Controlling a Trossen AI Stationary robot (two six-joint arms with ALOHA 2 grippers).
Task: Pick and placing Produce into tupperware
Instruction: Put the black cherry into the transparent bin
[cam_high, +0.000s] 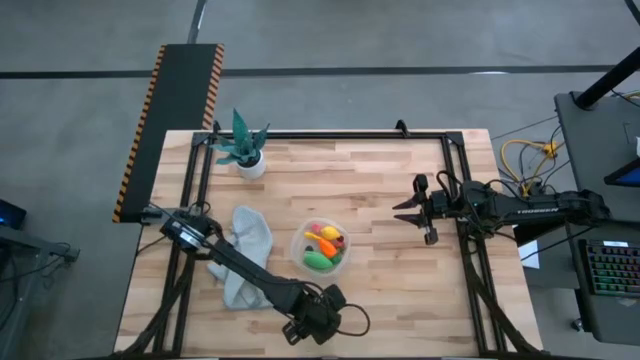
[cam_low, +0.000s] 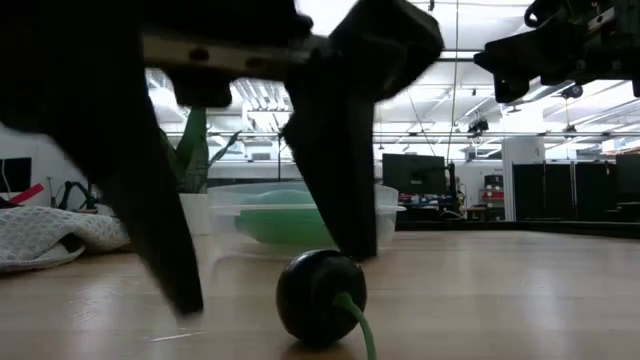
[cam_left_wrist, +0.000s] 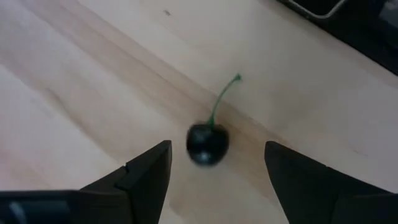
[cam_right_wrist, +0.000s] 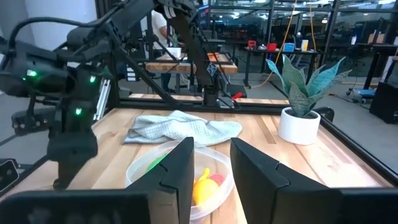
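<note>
Left tool (cam_left_wrist: 214, 171) astride dark cherry (cam_left_wrist: 208, 142)

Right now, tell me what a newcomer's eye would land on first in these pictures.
First, the left gripper, open and low over a small dark cherry with a green stem, lying on the bare wood at the table's near edge. Next, the clear tupperware mid-table, already holding a lemon, carrot and green piece, beside a crumpled cloth. The right gripper waits open, off to the right.

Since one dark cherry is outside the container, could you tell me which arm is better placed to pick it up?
Left: the left gripper hangs open directly over the cherry, fingers straddling it. The right gripper waits beyond the tupperware.
</note>
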